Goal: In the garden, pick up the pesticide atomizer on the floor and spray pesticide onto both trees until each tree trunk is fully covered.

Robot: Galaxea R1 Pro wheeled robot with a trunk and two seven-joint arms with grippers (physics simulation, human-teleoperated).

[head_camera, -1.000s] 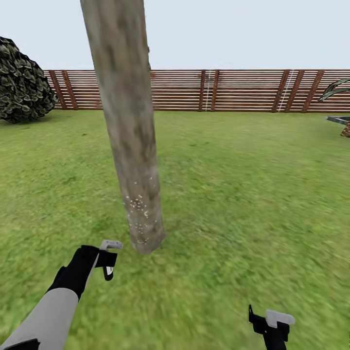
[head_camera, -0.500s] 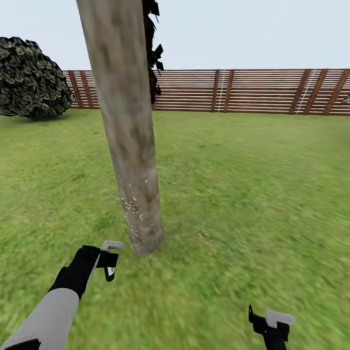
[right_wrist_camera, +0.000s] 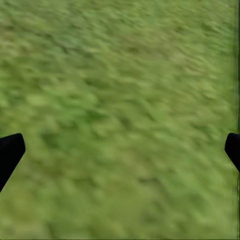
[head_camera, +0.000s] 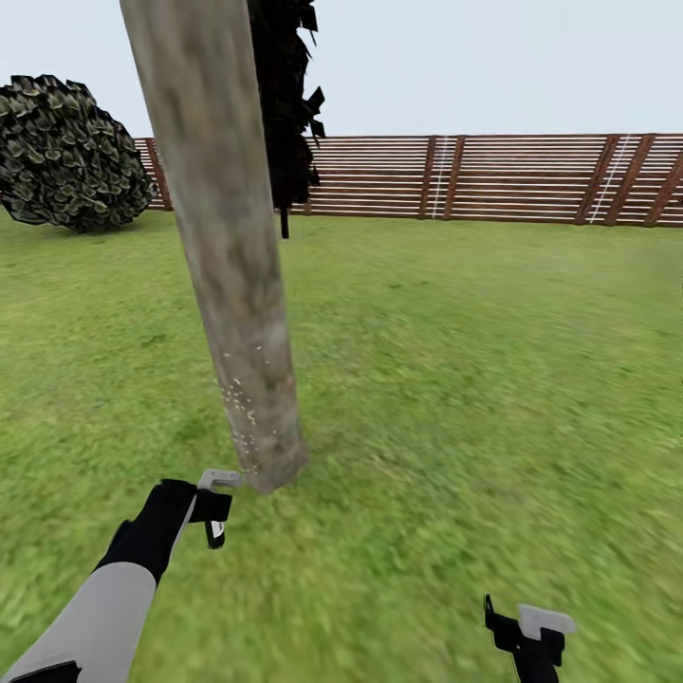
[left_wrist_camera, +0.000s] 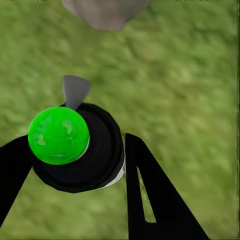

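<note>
Rightward drift of the bush and fence in the head view is seen since the earlier frames, so the camera has turned; the mottled grey-tan tree trunk (head_camera: 228, 285) now stands nearer the left gripper (head_camera: 216, 507). Its fingers are closed on the small black pesticide atomizer (left_wrist_camera: 80, 150) with its green top, nozzle aimed at the trunk base, where whitish pesticide specks (head_camera: 237, 403) are gathered. That arm is stretched forward and low. The right gripper (head_camera: 531, 634) is held open over the green lawn (head_camera: 474, 379).
</note>
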